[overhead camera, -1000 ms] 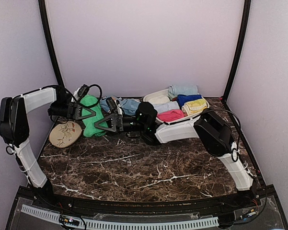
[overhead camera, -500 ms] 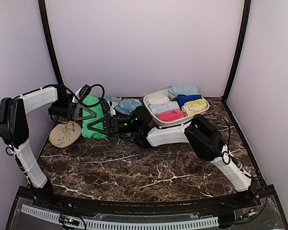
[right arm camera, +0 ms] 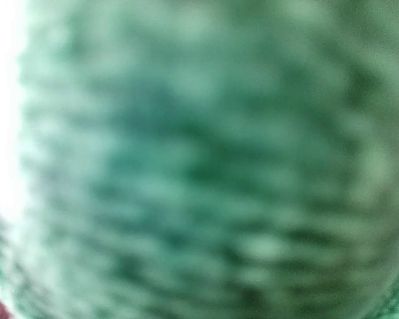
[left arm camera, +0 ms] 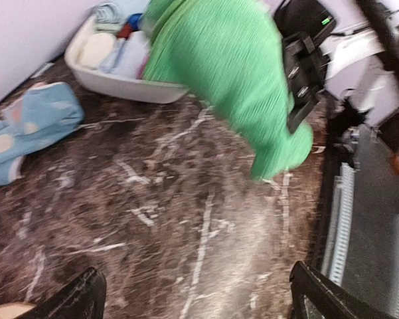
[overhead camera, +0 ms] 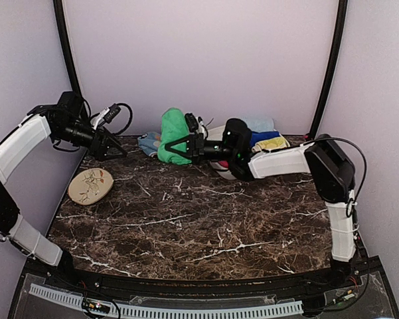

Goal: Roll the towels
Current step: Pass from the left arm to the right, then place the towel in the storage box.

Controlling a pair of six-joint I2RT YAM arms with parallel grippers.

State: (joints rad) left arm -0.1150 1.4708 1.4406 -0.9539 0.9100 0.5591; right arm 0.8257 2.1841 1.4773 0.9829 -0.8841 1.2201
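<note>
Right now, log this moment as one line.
right gripper: shut on green towel, held up above table | left gripper: open, empty, apart from towel | blue cloth: lying on table

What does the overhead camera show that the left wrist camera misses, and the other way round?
Only overhead: both arms whole, the left tool open and holding nothing, and the whole leaf disc on the table.
Only left wrist: the left tool's own dark fingertips at the bottom edge.
Both: the green towel held up by the right tool, the white basin of folded cloths, the blue cloth and the marbled table.
</note>
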